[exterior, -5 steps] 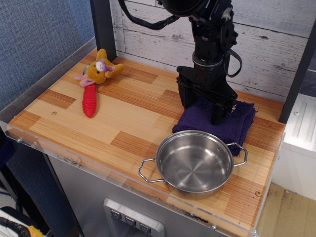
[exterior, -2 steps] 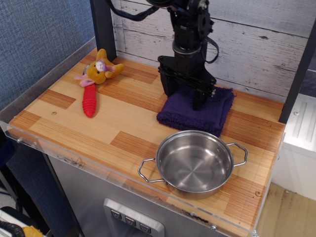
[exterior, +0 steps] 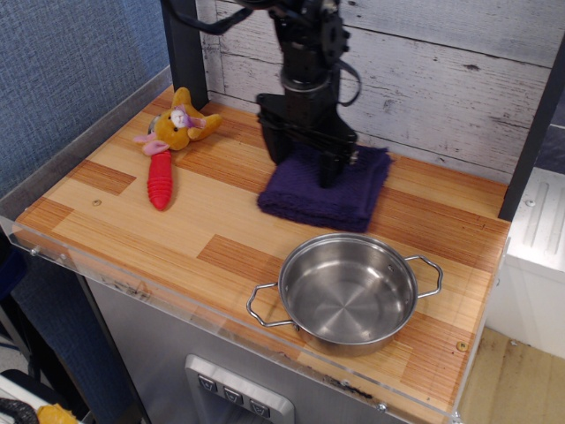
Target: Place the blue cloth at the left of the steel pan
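The blue cloth [exterior: 340, 196] is a dark navy-purple towel lying flat on the wooden table, behind the steel pan and a little to its left. The steel pan [exterior: 347, 291] stands near the table's front right, shiny and empty, with wire loop handles at its left and right. My gripper [exterior: 303, 155] points down onto the cloth's far left part. Its black fingers [exterior: 328, 168] press into the fabric and appear to pinch it.
A stuffed orange toy [exterior: 179, 125] and a red ribbed toy [exterior: 160, 179] lie at the back left of the table [exterior: 132, 221]. A dark post [exterior: 184, 49] stands at the back left. A white plank wall runs behind. The table's front edge has a clear rim.
The gripper has moved left along the back of the table, dragging the cloth with it. The cloth has shifted from behind the pan's right side to behind its left side. The pan has not moved.
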Action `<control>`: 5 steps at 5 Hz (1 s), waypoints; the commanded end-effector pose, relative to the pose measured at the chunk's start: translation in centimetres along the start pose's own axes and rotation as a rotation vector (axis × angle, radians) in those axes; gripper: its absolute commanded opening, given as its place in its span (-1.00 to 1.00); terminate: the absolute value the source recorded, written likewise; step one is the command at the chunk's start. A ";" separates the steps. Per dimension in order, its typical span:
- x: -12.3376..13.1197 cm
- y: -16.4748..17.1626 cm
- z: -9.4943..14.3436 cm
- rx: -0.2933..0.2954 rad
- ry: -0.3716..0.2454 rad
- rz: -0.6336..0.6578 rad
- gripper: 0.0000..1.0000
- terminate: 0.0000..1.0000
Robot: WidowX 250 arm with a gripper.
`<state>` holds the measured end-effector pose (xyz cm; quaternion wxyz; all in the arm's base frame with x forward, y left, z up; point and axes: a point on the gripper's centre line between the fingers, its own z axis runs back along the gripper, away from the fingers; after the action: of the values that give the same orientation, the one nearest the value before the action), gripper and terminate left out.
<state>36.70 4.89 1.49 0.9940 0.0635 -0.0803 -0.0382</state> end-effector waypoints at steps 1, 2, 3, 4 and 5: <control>-2.8 4.1 0.5 0.022 0.008 0.002 1.00 -1.00; -4.7 5.0 0.6 0.034 0.016 -0.029 1.00 -1.00; -7.2 4.7 0.5 0.033 0.039 -0.076 1.00 -1.00; -9.8 3.3 0.7 0.010 0.057 -0.130 1.00 -1.00; -11.1 2.6 0.9 0.014 0.063 -0.168 1.00 -1.00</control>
<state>27.06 7.96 1.42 0.9889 0.0810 -0.0602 -0.1091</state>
